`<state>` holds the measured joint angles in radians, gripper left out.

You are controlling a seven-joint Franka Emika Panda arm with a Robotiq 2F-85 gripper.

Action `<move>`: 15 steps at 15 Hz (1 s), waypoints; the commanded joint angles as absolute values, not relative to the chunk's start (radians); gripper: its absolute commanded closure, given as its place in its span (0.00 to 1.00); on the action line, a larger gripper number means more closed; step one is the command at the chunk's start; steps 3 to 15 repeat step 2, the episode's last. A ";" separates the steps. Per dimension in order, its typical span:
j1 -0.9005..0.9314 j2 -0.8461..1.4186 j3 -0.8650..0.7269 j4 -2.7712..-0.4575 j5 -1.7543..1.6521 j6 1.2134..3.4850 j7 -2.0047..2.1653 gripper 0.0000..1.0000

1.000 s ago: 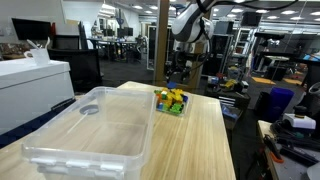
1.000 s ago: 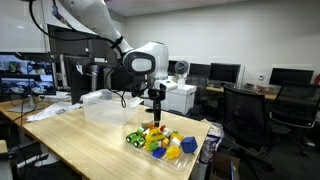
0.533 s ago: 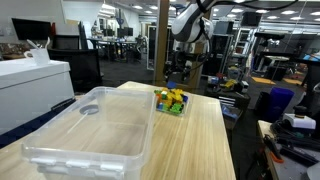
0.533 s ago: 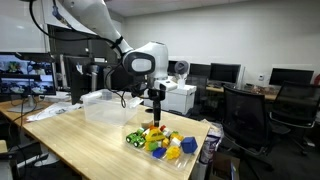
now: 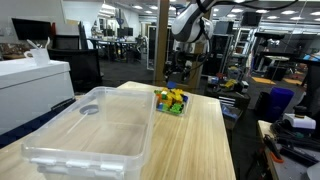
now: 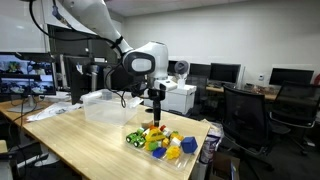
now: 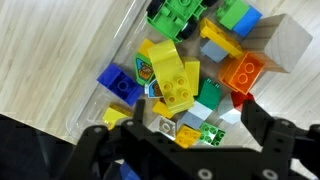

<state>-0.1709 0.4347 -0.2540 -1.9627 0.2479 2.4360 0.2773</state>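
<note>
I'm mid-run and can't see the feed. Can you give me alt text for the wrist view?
The open tool hovers above a clear tray of toy bricks on a wooden table, with yellow bricks centred beneath it. A blue brick lies at left, an orange brick at right, a green wheeled piece at the top.

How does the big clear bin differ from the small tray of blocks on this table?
Size: the big clear bin is far larger than the small tray. Contents: the bin shows nothing inside, while the tray is heaped with coloured blocks. Position: the tray sits right under the open end effector; the bin lies apart from it, further along the table. Both are clear plastic and rest on the same wooden table.
</note>
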 commanded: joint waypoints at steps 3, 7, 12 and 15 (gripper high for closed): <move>-0.188 0.433 -0.237 -1.962 0.236 2.436 0.285 0.03; -0.188 0.433 -0.237 -1.962 0.236 2.436 0.285 0.03; -0.188 0.433 -0.237 -1.962 0.236 2.436 0.285 0.03; -0.188 0.433 -0.237 -1.962 0.236 2.436 0.285 0.03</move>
